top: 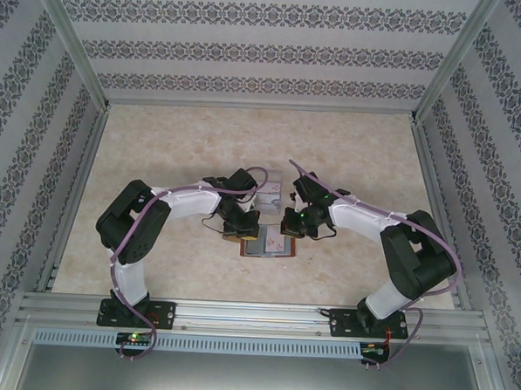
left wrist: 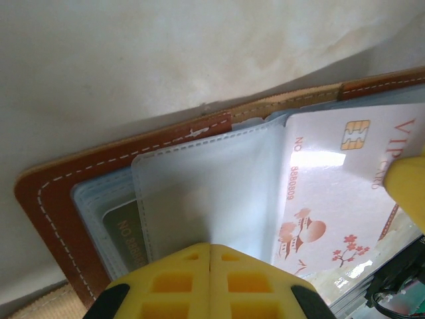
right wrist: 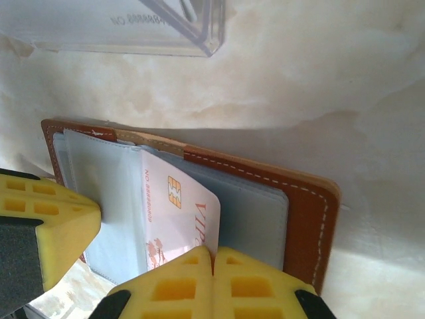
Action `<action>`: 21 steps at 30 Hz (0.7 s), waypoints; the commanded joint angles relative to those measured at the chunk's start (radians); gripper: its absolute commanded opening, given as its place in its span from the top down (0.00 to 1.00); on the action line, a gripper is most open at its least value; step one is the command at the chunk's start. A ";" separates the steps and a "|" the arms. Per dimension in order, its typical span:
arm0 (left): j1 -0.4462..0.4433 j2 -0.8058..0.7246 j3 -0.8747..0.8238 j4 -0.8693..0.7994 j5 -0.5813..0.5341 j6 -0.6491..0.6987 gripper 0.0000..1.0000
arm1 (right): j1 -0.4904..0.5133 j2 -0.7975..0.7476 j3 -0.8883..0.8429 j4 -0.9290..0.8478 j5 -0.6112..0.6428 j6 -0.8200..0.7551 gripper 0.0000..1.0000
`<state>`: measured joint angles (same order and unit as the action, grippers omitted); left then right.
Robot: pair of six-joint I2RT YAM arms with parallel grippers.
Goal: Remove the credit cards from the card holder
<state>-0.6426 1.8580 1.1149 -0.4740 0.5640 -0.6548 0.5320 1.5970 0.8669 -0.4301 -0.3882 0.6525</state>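
The reddish-brown card holder (top: 266,253) (left wrist: 53,199) (right wrist: 305,199) lies open on the table, its bluish-grey sleeves (left wrist: 206,186) fanned out. A white credit card (left wrist: 339,179) (right wrist: 176,212) with a gold chip and red print sticks partway out of a sleeve. My right gripper (right wrist: 214,251) (top: 291,231) is shut on that card's right edge. My left gripper (left wrist: 210,247) (top: 245,232) is shut, its tips pressed on a sleeve on the holder's left half. A dark credit card (left wrist: 123,232) sits in a lower sleeve.
A clear plastic tray (top: 267,194) (right wrist: 133,26) stands just beyond the holder, with printed digits showing through it. Metal rails and patterned walls border the beige table (top: 158,146) on three sides.
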 commanded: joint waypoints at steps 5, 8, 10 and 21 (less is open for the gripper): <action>-0.013 0.014 -0.015 -0.032 -0.021 0.025 0.98 | 0.010 -0.018 0.021 -0.066 0.068 -0.010 0.98; -0.014 0.013 -0.014 -0.033 -0.020 0.027 0.98 | 0.022 -0.016 0.035 -0.082 0.080 -0.016 0.98; -0.013 0.013 -0.016 -0.032 -0.021 0.027 0.98 | 0.022 -0.017 0.044 -0.102 0.101 -0.027 0.98; -0.013 0.010 -0.020 -0.028 -0.022 0.023 0.98 | 0.041 -0.013 0.084 -0.132 0.115 -0.033 0.99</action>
<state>-0.6426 1.8580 1.1149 -0.4740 0.5644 -0.6544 0.5591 1.5917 0.9234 -0.5125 -0.3218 0.6422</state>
